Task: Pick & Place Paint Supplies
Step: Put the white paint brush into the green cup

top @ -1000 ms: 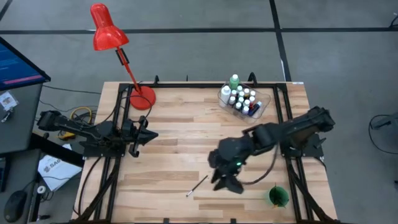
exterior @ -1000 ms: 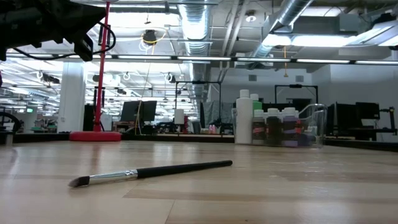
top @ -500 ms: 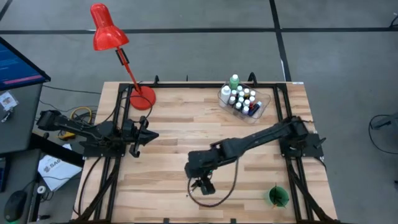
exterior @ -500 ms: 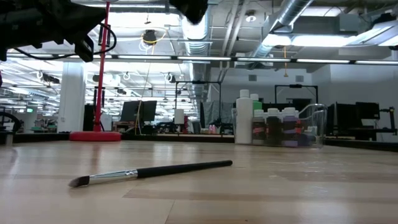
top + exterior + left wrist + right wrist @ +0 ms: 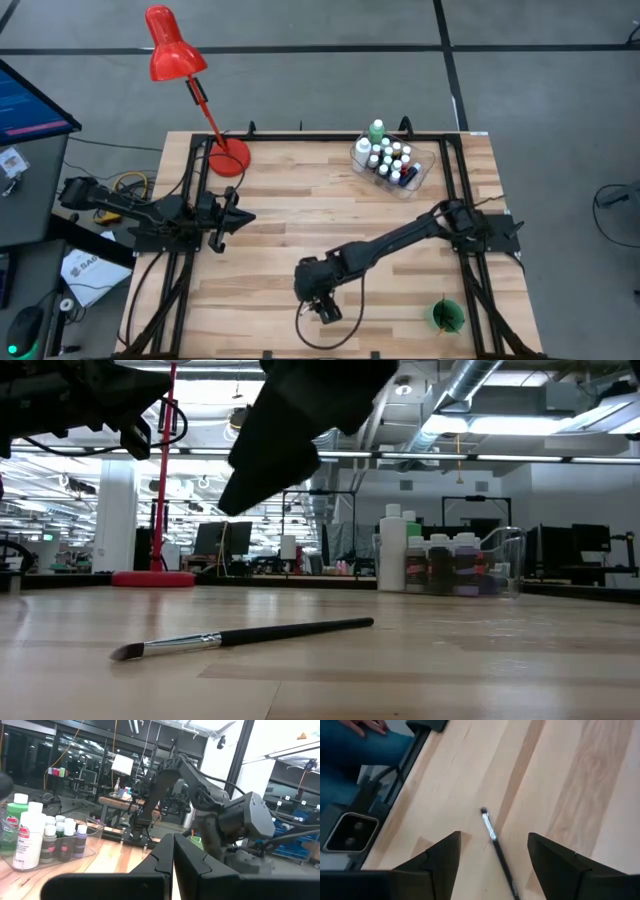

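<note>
At the left edge of the wooden worktop (image 5: 300,210) the left arm waits, its left hand (image 5: 236,217) pointing inward over the boards with the two fingers pressed together and nothing between them; its own wrist camera shows the dark fingers (image 5: 172,860) meeting edge to edge. Behind that arm, at the far left corner, stands a red desk lamp (image 5: 172,48) on a round red base.

Nearer the middle, toward the front edge, the right arm reaches in a long diagonal from its mount on the right side, and the right hand (image 5: 322,308) hangs above a thin dark paintbrush (image 5: 240,637). The brush lies flat on the boards by itself, bristles toward the left in the low view. In the right wrist view the brush (image 5: 496,845) runs between the two spread fingers (image 5: 442,860), which stand well apart and touch nothing; the hand holds nothing and is clear of the wood.

Farther right, at the back of the worktop, a clear plastic tub (image 5: 392,166) holds the small white-capped paint bottles (image 5: 388,160), with a taller green bottle (image 5: 377,131) and a taller white bottle (image 5: 362,150) at its far end. At the front right corner stands a green cup (image 5: 447,316).
</note>
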Robot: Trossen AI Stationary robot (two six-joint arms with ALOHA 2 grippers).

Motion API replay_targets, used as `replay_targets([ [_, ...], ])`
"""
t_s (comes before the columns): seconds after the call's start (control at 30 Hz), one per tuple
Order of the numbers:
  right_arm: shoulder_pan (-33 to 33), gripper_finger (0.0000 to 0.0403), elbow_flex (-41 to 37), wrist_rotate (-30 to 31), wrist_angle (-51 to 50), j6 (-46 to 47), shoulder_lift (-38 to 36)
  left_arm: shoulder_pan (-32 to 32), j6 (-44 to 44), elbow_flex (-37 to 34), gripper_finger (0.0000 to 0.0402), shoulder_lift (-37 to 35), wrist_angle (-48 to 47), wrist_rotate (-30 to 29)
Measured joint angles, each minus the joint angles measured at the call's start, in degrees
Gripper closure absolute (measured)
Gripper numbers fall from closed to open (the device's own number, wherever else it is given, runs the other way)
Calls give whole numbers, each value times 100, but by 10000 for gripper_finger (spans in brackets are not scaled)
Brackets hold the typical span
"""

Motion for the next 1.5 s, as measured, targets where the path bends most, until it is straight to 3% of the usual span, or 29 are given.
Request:
replay_targets([
  [0.57, 257, 189, 20, 113, 1959, -793, 711, -2, 2, 0, 400, 7, 7, -12],
  [1.03, 283, 217, 21, 261, 2135, -675, 1310, -2, 2, -2, 400, 7, 0, 9],
  [1.5, 337, 241, 34, 275, 1419, -411, 1273, -2, 2, 0, 400, 7, 2, 2],
])
